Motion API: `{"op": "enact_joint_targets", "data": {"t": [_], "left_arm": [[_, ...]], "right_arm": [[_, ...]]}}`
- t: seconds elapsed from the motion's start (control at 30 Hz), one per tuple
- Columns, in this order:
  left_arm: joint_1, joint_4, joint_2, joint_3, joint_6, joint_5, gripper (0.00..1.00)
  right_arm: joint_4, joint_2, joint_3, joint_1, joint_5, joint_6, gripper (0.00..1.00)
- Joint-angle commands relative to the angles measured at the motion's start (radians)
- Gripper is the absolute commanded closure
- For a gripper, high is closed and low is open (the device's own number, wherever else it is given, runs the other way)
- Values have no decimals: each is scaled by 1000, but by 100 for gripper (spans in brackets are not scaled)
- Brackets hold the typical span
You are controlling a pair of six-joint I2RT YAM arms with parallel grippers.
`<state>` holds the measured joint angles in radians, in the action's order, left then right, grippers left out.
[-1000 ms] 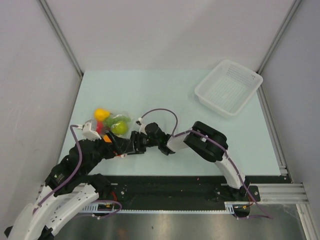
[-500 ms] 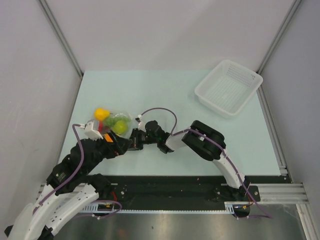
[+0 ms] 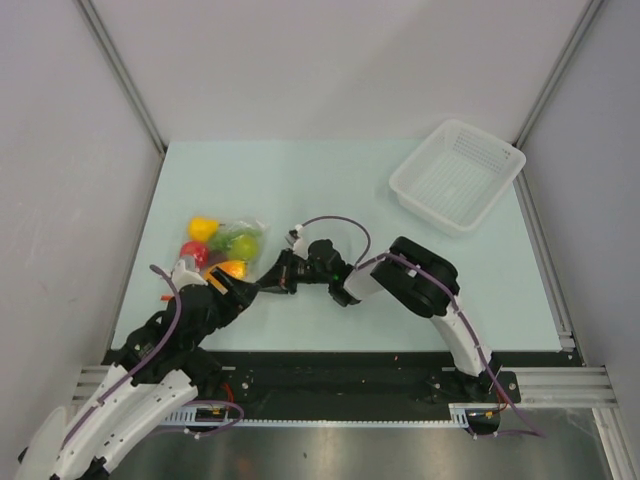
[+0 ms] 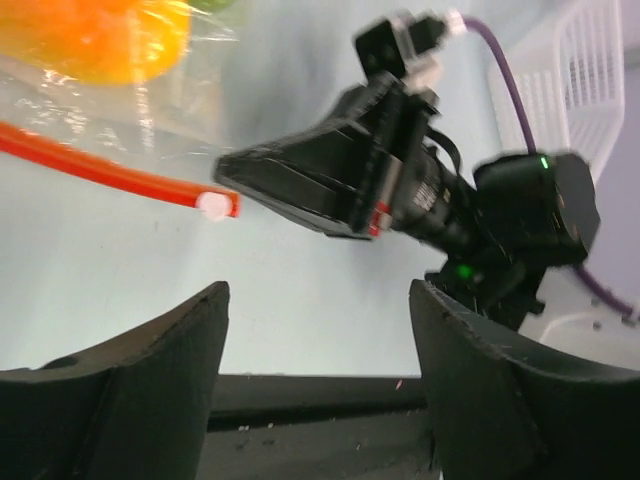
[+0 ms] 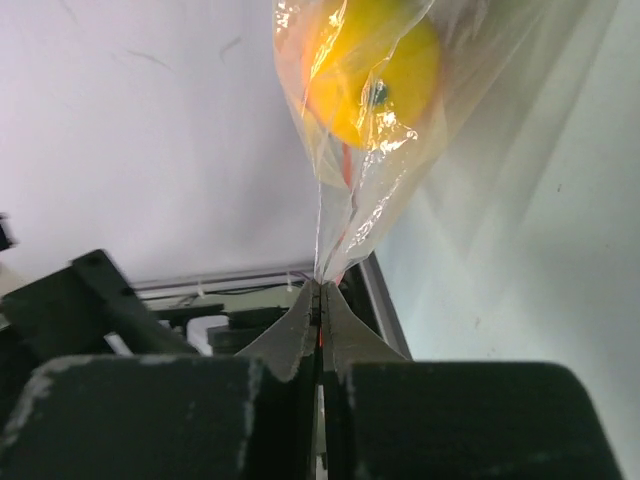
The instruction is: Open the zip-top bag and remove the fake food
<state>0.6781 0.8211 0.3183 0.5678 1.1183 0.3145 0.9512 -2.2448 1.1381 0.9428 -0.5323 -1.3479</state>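
Our right pincer (image 5: 320, 292) is pressed fully together on a thin fold of the bag (image 5: 385, 175), and the clear film rises taut from its tips; a yellow-orange fruit (image 5: 385, 70) shows through the plastic just above the pinch. Our left pincer (image 4: 315, 300) stands wide apart with nothing between its fingers (image 4: 150, 350); it sits well above the near part of the table (image 3: 330, 190), facing the right one; the end of the orange-red zip strip (image 4: 110, 170) lies just ahead of it, close beside the right pincer's tip. From above, the two pincers meet nose to nose at the bag's near right corner; the bag lies on the left half of the table, with the food (image 3: 228, 268) bunched there: a yellow pear (image 3: 203, 227), a red apple (image 3: 193, 252), green fruit (image 3: 243, 243) and the orange piece; we cannot tell whether every piece is inside the film. The white basket (image 3: 457, 175) sits at the far right corner, well apart.
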Motion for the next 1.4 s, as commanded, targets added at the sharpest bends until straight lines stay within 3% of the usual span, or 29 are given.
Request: {"op": "enact_joint_targets", "data": {"t": [0.0,0.13,0.3,0.4,0.6,0.7,0.77,1.0,1.37], "left_arm": [[-9,-16,25,9,146,123,27],[-80,-62,111,17,126,72,31],[-305,-181,148,-23,41,-187,34],[-379,-287,134,-72,34,-305,36],[-423,-450,120,-134,-9,-464,35],[-430,-445,155,-143,3,-463,37],[-436,-471,162,-163,12,-472,45],[-436,-461,64,-216,77,-434,54],[-439,-501,65,-243,74,-419,55]], "right_arm": [[240,62,-41,-29,55,-126,100],[328,65,-80,-73,77,-213,100],[328,56,-46,-95,3,-266,100],[291,79,-41,-79,2,-272,100],[227,96,-18,-56,11,-319,100],[224,125,-35,-45,40,-320,100],[199,146,-50,-41,70,-309,100],[250,148,-81,-36,100,-364,100],[285,143,-100,-21,103,-379,100]]}}
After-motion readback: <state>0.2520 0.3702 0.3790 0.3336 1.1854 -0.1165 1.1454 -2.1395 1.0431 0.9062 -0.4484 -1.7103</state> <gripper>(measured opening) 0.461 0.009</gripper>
